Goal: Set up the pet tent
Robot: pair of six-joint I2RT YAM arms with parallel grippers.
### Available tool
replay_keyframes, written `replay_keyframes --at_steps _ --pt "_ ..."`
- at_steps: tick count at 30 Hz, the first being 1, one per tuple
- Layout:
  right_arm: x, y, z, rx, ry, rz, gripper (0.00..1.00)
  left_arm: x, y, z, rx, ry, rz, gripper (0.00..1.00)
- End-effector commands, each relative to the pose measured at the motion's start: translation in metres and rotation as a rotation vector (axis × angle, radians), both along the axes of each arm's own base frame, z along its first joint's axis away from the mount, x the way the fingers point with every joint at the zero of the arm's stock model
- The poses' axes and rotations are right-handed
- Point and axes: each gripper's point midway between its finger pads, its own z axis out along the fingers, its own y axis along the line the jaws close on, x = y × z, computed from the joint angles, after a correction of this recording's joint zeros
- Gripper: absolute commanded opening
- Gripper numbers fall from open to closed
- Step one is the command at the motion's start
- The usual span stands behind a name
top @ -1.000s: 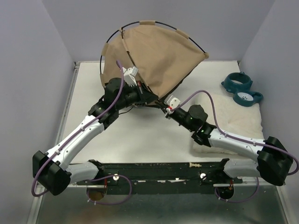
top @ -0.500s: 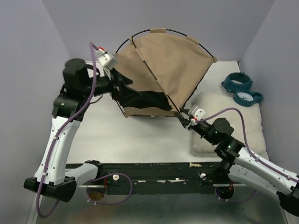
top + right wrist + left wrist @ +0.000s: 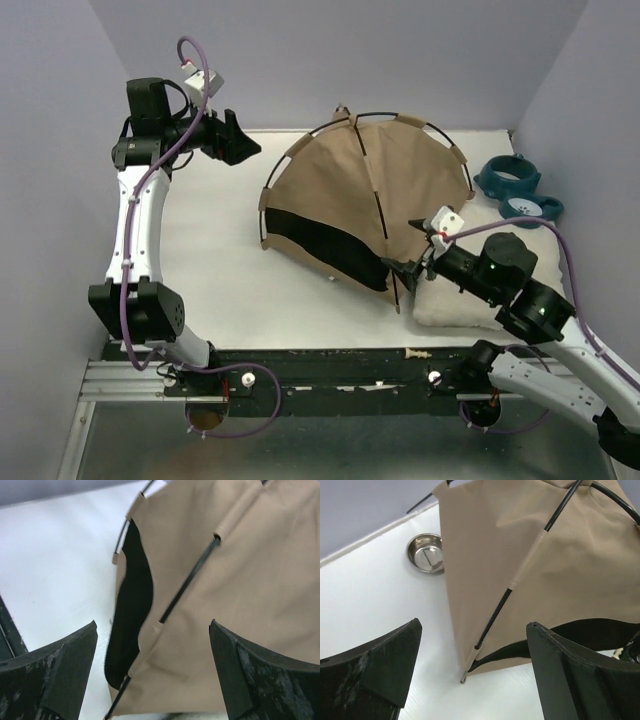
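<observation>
I saw a white table [image 3: 250, 290] boxed in by plain lavender-grey walls [image 3: 400, 50] on three sides. A black rail [image 3: 330, 365] ran along its near edge, under soft, even light.

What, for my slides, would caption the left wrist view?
Open left gripper facing the tan tent, a steel bowl beyond.
</observation>
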Motion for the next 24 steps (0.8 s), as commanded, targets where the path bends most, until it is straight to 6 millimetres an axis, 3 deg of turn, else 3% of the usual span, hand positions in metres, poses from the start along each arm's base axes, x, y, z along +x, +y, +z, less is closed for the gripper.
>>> replay_keyframes --at_steps 1,6,11,19,22,24 --pt "0.03 -0.009 -0.006 -0.061 0.076 -0.169 0.99 0.001 -0.031 0.011 -0.072 -0.045 -0.192 0.99" --pt "0.067 0.007 0.024 -0.016 0.048 -0.267 0.99 0.003 -0.073 -0.003 -0.057 -0.073 -0.28 0.99" --pt "0.09 0.027 0.028 -0.06 0.014 -0.257 0.94 0.018 -0.092 -0.03 -0.031 -0.033 -0.268 0.96" --pt "0.098 0.04 0.023 -0.09 0.017 -0.229 0.61 0.041 -0.089 -0.068 0.04 -0.004 -0.201 0.87" --pt "0.1 0.043 0.02 -0.115 -0.001 -0.216 0.45 0.026 -0.095 -0.064 0.022 -0.002 -0.271 0.62" --pt "0.1 0.049 0.023 -0.134 -0.04 -0.176 0.35 0.008 -0.098 -0.049 0.004 -0.034 -0.324 0.44"
